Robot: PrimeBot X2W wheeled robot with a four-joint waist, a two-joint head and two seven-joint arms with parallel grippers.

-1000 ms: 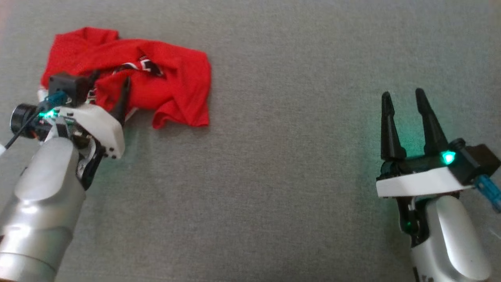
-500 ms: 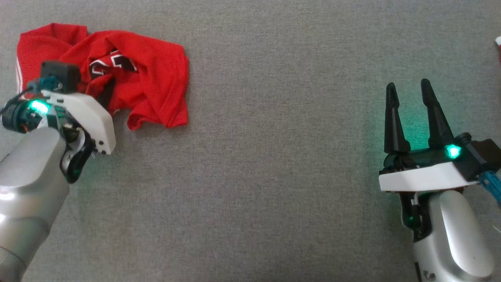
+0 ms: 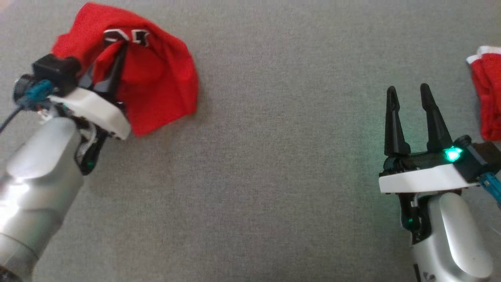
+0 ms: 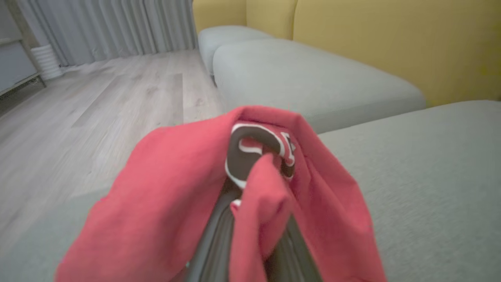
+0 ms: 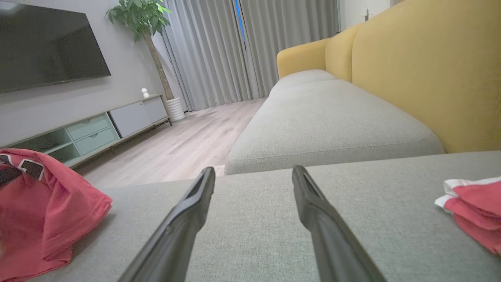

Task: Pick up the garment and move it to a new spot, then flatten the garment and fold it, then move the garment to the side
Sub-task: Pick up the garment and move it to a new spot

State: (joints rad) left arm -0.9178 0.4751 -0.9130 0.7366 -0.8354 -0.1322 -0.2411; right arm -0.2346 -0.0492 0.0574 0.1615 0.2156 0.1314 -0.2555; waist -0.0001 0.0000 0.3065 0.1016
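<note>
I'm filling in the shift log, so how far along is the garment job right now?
Done: the grasp; the left hand is shut on the crumpled red garment. In hand: the pick-up, with the cloth bunched and raised at the grip and its lower edge on the grey cushion. Left: setting it at a new spot, flattening, folding and moving it aside. The right hand is open, holding nothing.

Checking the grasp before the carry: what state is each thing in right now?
red garment: bunched, drawn up in a peak, lower edge on the grey cushion.
left gripper: shut on the red garment.
right gripper: open, holding nothing.
red-and-white cloth: layered, lying on the cushion, untouched.
</note>
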